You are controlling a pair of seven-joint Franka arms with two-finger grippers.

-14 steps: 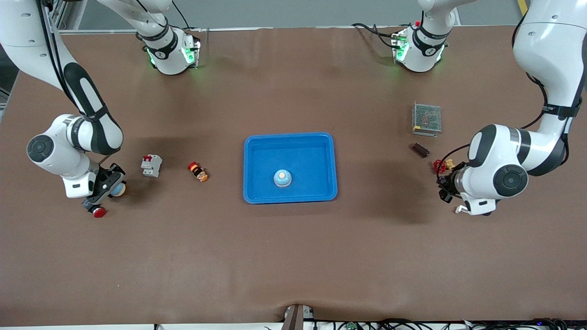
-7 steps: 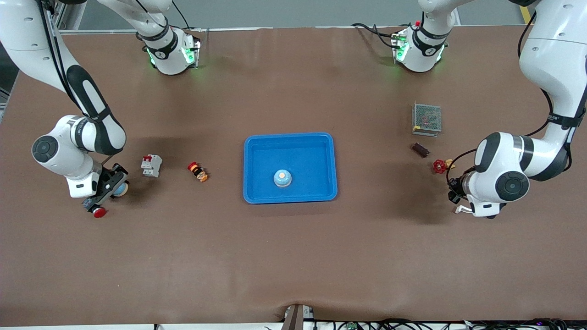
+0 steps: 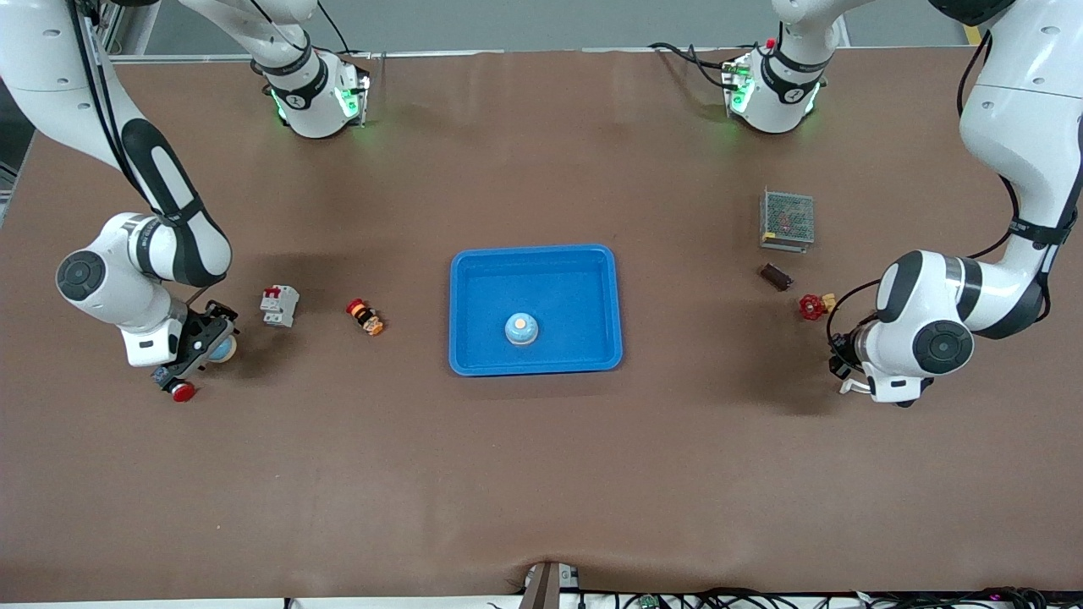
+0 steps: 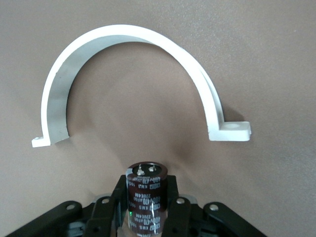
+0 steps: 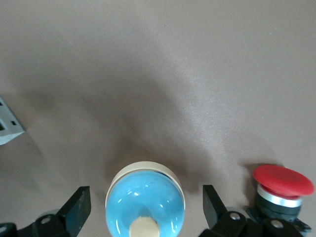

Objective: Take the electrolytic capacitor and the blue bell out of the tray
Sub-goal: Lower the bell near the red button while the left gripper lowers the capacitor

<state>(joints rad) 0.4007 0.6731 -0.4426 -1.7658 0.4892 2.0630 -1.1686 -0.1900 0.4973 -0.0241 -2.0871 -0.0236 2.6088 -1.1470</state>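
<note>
My left gripper is shut on a dark brown capacitor, gripped by its sides with its two pins showing at its end. It hangs low over the table at the left arm's end, next to a white curved clamp. My right gripper is open, its fingers on either side of a light blue bell that sits on the table at the right arm's end; they are apart from it. A second blue bell sits in the blue tray mid-table.
A red push button lies close beside the right gripper. A grey circuit breaker and a small orange-red part lie between the gripper and the tray. A mesh-covered box, a dark brown part and a red valve handle lie near the left arm.
The left gripper has moved away from the red valve handle toward the table's end, with the capacitor in it. The right gripper has barely shifted at the bell.
</note>
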